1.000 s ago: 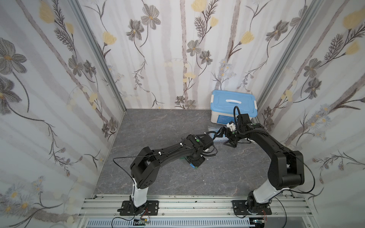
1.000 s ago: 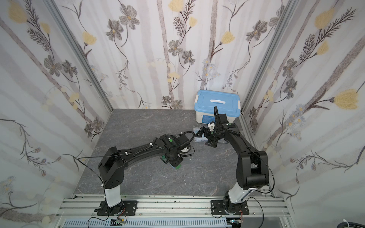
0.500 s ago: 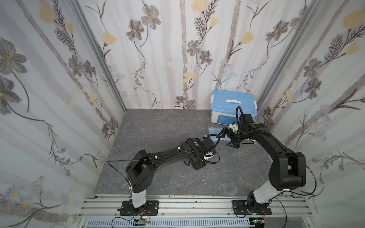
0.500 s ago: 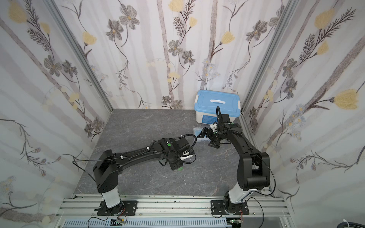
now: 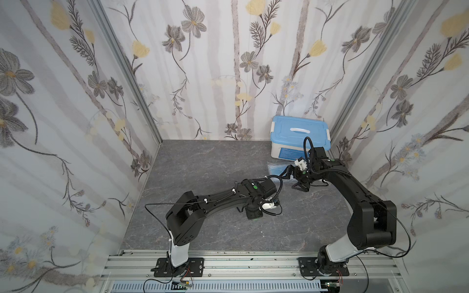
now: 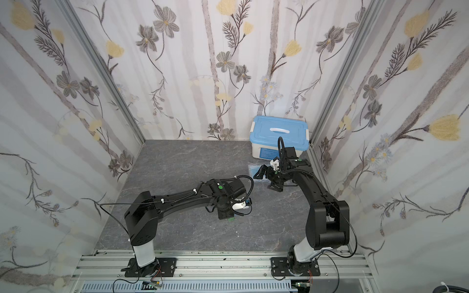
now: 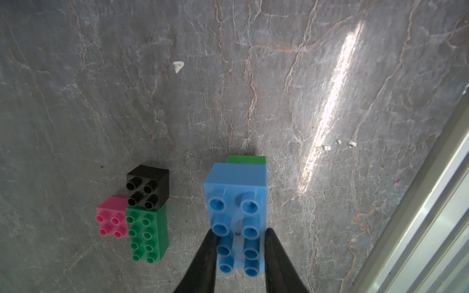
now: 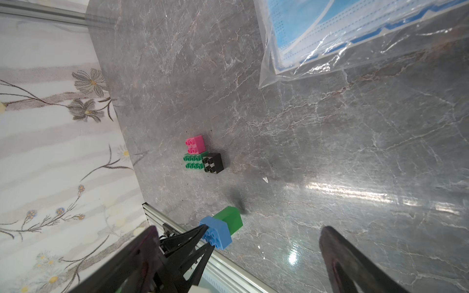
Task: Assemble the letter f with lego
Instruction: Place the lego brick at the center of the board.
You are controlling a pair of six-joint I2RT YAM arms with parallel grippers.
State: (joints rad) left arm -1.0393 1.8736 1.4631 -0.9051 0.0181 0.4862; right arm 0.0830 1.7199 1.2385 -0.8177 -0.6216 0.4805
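Left wrist view: left claw (image 7: 240, 233) clamped on the blue brick (image 7: 236, 203) at lower centre of frame, held clear of the tabletop (image 7: 253, 76).
Green brick (image 7: 246, 160) peeks out beneath the blue one's far end, and the other lego sits lower left: black brick (image 7: 148, 186), pink brick (image 7: 113, 220) and green bar (image 7: 148, 233), bunched and touching. Black sits on the tabletop against the bar's end. My read is that the carried pair goes to that cluster next. To do it well, keep the studs level, square the blue brick to the cluster, then come straight down and press evenly. A sideways shove would scatter the loose bricks. Right claw (image 5: 291, 179), right of centre in a top view with jaws wide apart and empty, could brace the cluster.
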